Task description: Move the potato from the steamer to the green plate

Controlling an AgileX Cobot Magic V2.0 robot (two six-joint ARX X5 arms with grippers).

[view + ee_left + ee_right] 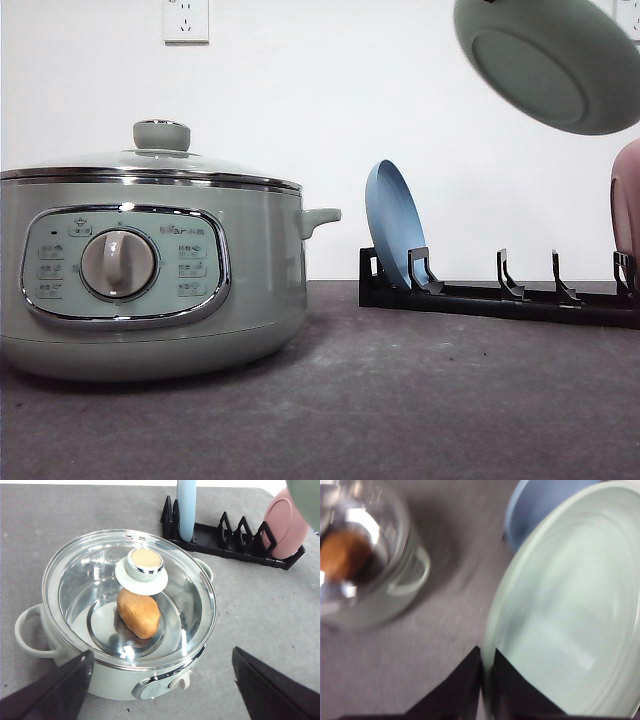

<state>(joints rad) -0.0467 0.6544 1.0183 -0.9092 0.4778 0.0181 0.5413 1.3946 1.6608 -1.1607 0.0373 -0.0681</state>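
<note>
You face a plain white wall (330, 90) with a white power socket (186, 19) mounted high on it, left of centre, and the edge of another at the top right corner. Below the wall you have a dark grey, matte tabletop (400, 400) running to the front, faintly speckled. Light is soft and even, and shadows on the surface are weak.

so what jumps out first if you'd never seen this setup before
The green plate hangs tilted in the air above the rack, its rim pinched by the right hand. Next, the big steamer at the left of the table, its glass lid on and the potato visible inside. A blue plate stands upright in the rack.
</note>
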